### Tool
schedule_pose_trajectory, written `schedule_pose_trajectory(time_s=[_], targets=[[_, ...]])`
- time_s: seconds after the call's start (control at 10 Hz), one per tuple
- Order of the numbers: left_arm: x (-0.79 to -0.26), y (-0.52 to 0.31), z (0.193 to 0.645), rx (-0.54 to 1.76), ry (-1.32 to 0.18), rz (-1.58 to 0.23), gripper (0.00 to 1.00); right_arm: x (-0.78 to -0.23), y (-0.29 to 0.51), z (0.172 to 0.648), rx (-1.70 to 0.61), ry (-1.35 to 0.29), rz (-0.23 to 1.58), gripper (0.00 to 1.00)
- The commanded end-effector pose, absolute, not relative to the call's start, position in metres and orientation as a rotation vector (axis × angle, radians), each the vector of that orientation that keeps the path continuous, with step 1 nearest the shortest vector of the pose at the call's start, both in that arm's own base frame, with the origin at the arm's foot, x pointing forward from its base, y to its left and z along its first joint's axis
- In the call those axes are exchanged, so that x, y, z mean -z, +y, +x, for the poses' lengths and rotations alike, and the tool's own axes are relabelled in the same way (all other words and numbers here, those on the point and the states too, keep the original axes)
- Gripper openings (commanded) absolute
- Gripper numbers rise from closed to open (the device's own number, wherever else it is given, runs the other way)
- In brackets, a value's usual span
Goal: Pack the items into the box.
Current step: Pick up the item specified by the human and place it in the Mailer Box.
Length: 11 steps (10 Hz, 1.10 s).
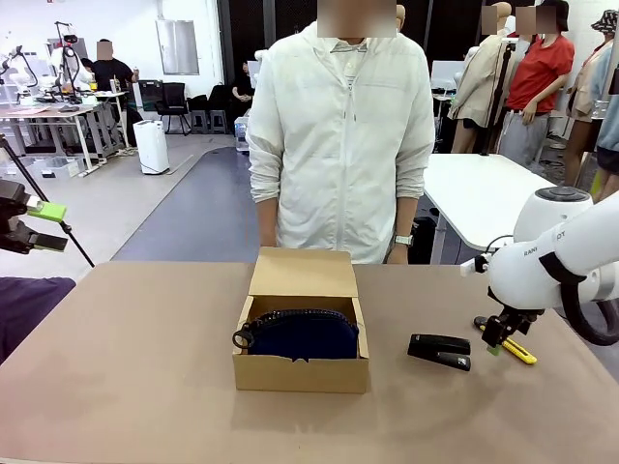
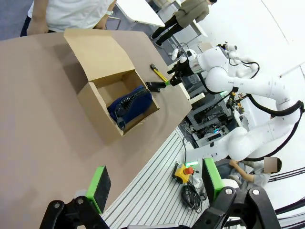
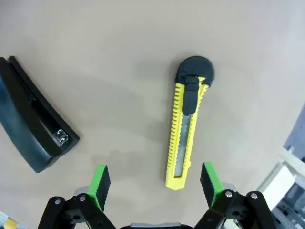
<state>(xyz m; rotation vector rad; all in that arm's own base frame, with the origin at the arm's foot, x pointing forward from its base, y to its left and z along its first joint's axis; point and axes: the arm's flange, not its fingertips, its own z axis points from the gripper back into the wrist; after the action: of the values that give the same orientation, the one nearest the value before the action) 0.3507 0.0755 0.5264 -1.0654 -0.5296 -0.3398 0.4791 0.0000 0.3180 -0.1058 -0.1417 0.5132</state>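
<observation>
Work surface: a matt brown table (image 1: 116,387) under soft, even light. Floor: pale grey (image 1: 116,208), with a darker blue-grey strip (image 1: 208,203) running toward the far wall. Far left — white workbenches (image 1: 48,116), black chairs (image 1: 176,101) and a white floor-standing unit (image 1: 152,145) (type cannot be told). Right — a white table (image 1: 484,193). Rear wall (image 1: 131,24): white at left, dark panels (image 1: 261,29) toward the middle. In the left wrist view, a ribbed metal deck (image 2: 152,191) lies beside the brown table's edge.
</observation>
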Motion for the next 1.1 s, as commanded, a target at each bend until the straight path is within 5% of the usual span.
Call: schedule_pose_trajectory(time_s=[0.0,0.4,1.0], targets=[[-0.528,0.078,0.349,0.341,-0.518,-1.070,1.00,-0.315,0.003,0.477,-0.505,-0.135,-0.115,1.00],[-0.528,0.078,0.349,0.341,-0.518,-1.070,1.00,-0.327,-0.025,0.505,-0.440,0.017,0.074,1.00],[-0.528,0.078,0.349,0.341,-0.518,-1.070,1.00,-0.309,-0.034,0.552,-0.465,0.037,0.013,1.00]])
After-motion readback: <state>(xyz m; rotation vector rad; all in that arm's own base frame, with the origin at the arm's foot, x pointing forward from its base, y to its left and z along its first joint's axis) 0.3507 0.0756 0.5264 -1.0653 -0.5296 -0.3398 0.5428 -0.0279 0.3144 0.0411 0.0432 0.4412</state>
